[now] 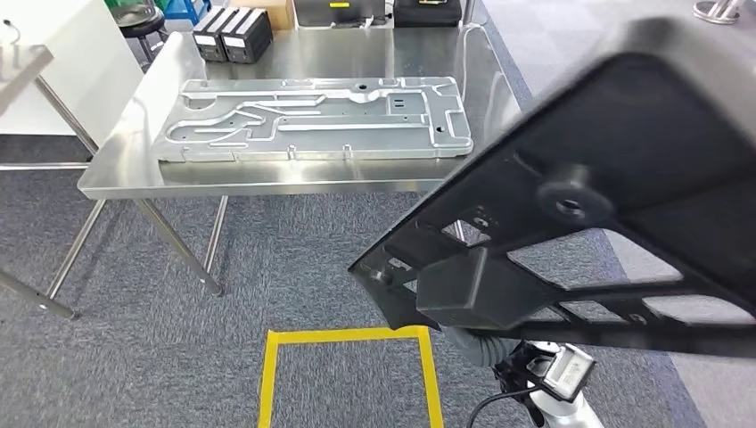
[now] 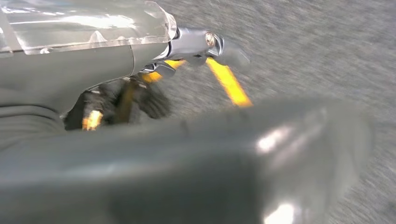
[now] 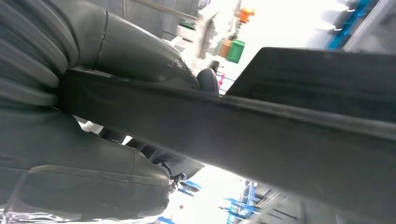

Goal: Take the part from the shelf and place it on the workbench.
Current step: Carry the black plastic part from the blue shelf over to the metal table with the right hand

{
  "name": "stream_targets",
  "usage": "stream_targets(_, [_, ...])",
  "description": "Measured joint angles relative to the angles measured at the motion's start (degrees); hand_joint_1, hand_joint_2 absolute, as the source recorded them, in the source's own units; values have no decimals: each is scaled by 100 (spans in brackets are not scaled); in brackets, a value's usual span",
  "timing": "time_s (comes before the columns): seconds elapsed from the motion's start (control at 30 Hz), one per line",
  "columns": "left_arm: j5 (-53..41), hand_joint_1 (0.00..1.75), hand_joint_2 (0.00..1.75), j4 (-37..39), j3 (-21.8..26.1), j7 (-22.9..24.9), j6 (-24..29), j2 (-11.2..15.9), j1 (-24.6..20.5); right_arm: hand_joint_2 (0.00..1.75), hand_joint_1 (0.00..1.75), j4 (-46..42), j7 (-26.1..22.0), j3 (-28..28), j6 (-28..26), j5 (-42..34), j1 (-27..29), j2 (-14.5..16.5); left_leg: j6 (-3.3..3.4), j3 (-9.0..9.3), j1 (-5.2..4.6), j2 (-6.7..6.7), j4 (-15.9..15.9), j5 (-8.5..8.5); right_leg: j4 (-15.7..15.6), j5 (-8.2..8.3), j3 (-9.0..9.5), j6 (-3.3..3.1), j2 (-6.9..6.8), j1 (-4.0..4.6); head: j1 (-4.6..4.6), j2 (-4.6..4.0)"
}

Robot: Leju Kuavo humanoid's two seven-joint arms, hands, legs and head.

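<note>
A large black openwork part (image 1: 624, 178) hangs tilted close in front of me, on the right of the head view. My right hand (image 1: 479, 344) grips it from below at its lower edge. In the right wrist view the thumb and fingers of that hand (image 3: 93, 140) clamp the part's dark rim (image 3: 303, 140). The steel workbench (image 1: 481, 89) stands ahead to the left, apart from the part. My left hand (image 2: 187, 177) hangs blurred over the carpet, its thick thumb stretched out with nothing against it.
A long machined aluminium plate (image 1: 321, 120) covers most of the workbench. Black boxes (image 1: 234, 34) stand at its far edge. A yellow tape square (image 1: 348, 337) marks the grey carpet before me. Another table (image 1: 18, 62) stands at the far left.
</note>
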Motion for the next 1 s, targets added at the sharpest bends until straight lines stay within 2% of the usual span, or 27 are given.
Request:
stream_targets(0.07, [23,0,0,-6,-2,-1,1,32,-27,175,175,-18,-12,-1,-3,2,-25,1,58,184,18,8,-28,41,573,4,-296,45,-56,-17,1,0])
stream_targets(0.1, [22,0,0,-7,-3,0,2,40,-22,175,175,-14,-17,-2,-5,5,-14,2,68,248,23,14,-39,4,885,-103,-518,58,-84,-31,1,0])
stream_targets(0.17, [22,0,0,-8,-3,4,7,28,4,175,175,8,-27,-5,-10,19,30,1,63,376,34,11,-50,-111,1278,-526,-987,89,-102,-50,0,0])
stream_targets(0.2, [22,0,0,-6,-3,12,11,16,26,175,175,19,-32,-7,-11,25,58,1,47,449,42,3,-51,-179,1291,-737,-1164,114,-107,-54,0,0])
stream_targets(0.23, [23,0,0,-3,-3,20,16,-2,51,175,175,25,-35,-9,-12,31,82,0,31,530,51,-4,-51,-253,1175,-843,-1276,125,-110,-56,0,0])
stream_targets(0.27, [27,0,0,-1,-3,29,20,-16,73,175,175,27,-38,-12,-13,34,102,0,14,625,60,-10,-50,-333,942,-760,-1345,121,-112,-56,-1,0])
stream_targets(0.3, [31,0,0,3,-3,39,24,-34,92,175,175,28,-38,-17,-14,36,119,0,-6,717,67,-15,-55,-422,638,-413,-1387,104,-117,-55,0,0])
stream_targets(0.37, [27,0,0,7,-3,50,25,-62,96,175,175,39,-32,-28,-20,45,149,1,-62,864,66,-27,-51,-581,174,458,-1441,33,-128,-19,3,0])
stream_targets(0.4, [13,0,0,9,-2,55,24,-73,92,175,175,42,-26,-33,-30,49,162,3,-98,905,63,-31,-75,-629,73,746,-1454,-11,-132,1,7,0])
stream_targets(0.43, [-2,0,0,10,-2,54,22,-75,80,175,175,38,-20,-39,-44,52,168,6,-139,925,60,-32,-73,-638,40,819,-1455,-53,-132,21,8,0])
stream_targets(0.5, [-25,0,0,11,-1,46,17,-77,68,175,175,15,-15,-61,-75,52,167,3,-225,841,65,-23,107,-501,-52,749,-1354,-145,-117,16,9,0])
stream_targets(0.57, [-31,0,0,11,0,37,11,-79,62,175,175,-1,-16,-78,-89,49,168,-3,-280,542,74,-18,648,-388,-182,685,-1174,-214,-103,-3,8,0])
stream_targets(0.6, [-33,0,0,11,1,35,7,-80,63,175,175,-7,-16,-79,-90,49,175,-2,-290,320,79,-16,973,-467,-230,646,-1081,-235,-101,-8,8,0])
stream_targets(0.67, [-33,0,0,11,2,35,-4,-81,64,175,175,-19,-9,-79,-89,59,184,2,-306,-125,82,-15,1455,-814,-267,548,-932,-255,-94,-1,7,0])
stream_targets(0.7, [-33,0,0,11,2,35,-11,-81,70,175,175,-23,-2,-79,-91,68,189,8,-303,-284,82,-15,1525,-950,-270,489,-855,-257,-86,7,7,0])
stream_targets(0.73, [-33,0,0,11,2,35,-17,-81,75,175,175,-25,9,-79,-94,78,192,18,-292,-371,81,-15,1442,-950,-270,428,-772,-257,-79,15,7,0])
stream_targets(0.77, [-33,0,0,11,2,35,-21,-81,81,175,175,-25,21,-79,-98,89,192,30,-270,-393,78,-15,1214,-782,-270,366,-681,-255,-73,23,7,0])
stream_targets(0.83, [-33,0,0,11,3,35,-24,-79,94,175,175,-24,38,-79,-101,109,190,52,-198,-356,51,-13,535,-105,-257,249,-535,-238,-68,41,7,0])
stream_targets(0.87, [-35,0,0,11,4,37,-22,-76,97,175,175,-23,42,-79,-99,121,191,60,-170,-343,31,-12,277,144,-244,198,-498,-215,-61,51,8,0])
stream_targets(0.9, [-40,0,0,11,5,36,-20,-75,101,175,175,-22,44,-79,-95,133,194,66,-145,-338,11,-13,127,309,-231,151,-484,-184,-53,57,8,0])
stream_targets(1.0, [-46,0,0,11,14,28,-8,-86,88,175,175,-28,45,-79,-82,162,197,85,-86,-290,10,-18,40,365,-232,53,-439,-83,-45,61,8,0])
